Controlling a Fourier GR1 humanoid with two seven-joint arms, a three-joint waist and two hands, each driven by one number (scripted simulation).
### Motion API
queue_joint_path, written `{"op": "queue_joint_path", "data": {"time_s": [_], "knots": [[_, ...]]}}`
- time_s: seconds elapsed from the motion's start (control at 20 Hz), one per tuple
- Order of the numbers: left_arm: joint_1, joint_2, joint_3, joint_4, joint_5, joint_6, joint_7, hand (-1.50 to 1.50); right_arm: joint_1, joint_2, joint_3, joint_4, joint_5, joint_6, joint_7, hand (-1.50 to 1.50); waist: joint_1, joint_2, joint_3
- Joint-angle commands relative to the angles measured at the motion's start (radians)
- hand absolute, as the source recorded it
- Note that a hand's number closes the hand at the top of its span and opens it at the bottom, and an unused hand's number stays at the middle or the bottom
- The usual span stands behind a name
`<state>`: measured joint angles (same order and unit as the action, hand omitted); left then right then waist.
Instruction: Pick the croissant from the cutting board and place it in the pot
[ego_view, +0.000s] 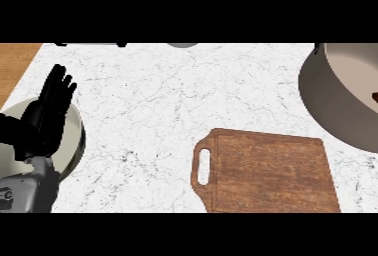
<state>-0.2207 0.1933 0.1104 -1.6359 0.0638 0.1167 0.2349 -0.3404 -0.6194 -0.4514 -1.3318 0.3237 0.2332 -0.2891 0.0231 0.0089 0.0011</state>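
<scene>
Well left of the brown wooden cutting board (269, 172), where no croissant is seen, the black left hand (40, 120) is held spread, while a brown scrap (374, 96), perhaps it, is glimpsed in the grey round pot (319, 92) up-right of the board.

Brown wooden cutting board (269, 172) flat at lower centre, handle slot leftward, grey pot (322, 95) upper right, edge-cropped

**A:** so what else is sitting around in there?

**B:** mostly a white marble counter (184, 95) with thin grey veins. A pale round plate (74, 140) sits at the left edge, partly covered.

**A:** anything up top?

**B:** a strip of wood (15, 65) in the top-left corner and a thin dark bar (92, 44) along the far edge. Near the bar there's a grey rounded thing (182, 45), cut off, can't tell what.
</scene>
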Motion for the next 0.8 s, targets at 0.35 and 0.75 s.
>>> {"op": "queue_joint_path", "data": {"time_s": [0.35, 0.75], "knots": [[-0.039, 0.021, 0.044, 0.051, 0.029, -0.023, -0.019, 0.00, -0.231, -0.048, 0.068, 0.587, 0.326, -0.402, -0.279, 1.50, 0.016, 0.004, 0.001], [-0.030, -0.027, -0.030, 0.014, -0.002, -0.010, 0.005, 0.00, -0.339, -0.036, 0.054, 0.876, 0.325, -0.317, -0.252, -1.50, 0.043, 0.015, 0.004]]}}
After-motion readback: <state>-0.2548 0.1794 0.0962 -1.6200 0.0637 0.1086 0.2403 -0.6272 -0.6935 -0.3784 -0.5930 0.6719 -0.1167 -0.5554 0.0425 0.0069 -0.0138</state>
